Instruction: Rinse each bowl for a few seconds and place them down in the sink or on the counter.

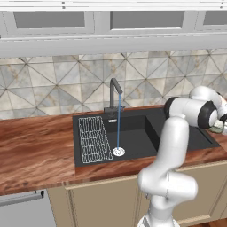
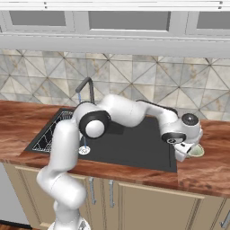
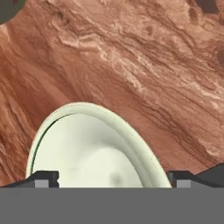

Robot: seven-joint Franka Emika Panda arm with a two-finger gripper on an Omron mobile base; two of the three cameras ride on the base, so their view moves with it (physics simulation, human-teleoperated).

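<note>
Reaching right over the counter [image 2: 211, 166], fingers [image 3: 43, 178] spread wide astride the pale bowl [image 3: 94, 153].

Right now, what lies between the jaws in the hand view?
The pale bowl sits on the counter between the open jaws.

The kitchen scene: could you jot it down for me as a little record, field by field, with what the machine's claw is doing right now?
gripper: open, fingers either side of the pale bowl, not clamped on it
pale bowl: cream-green, whitish rim, on the counter right of the sink
second bowl: darker olive, just a sliver at the hand view's corner
counter: reddish-brown wood grain
sink: black basin, white wire rack on its left side
faucet: running, thin stream falling to the drain
</note>
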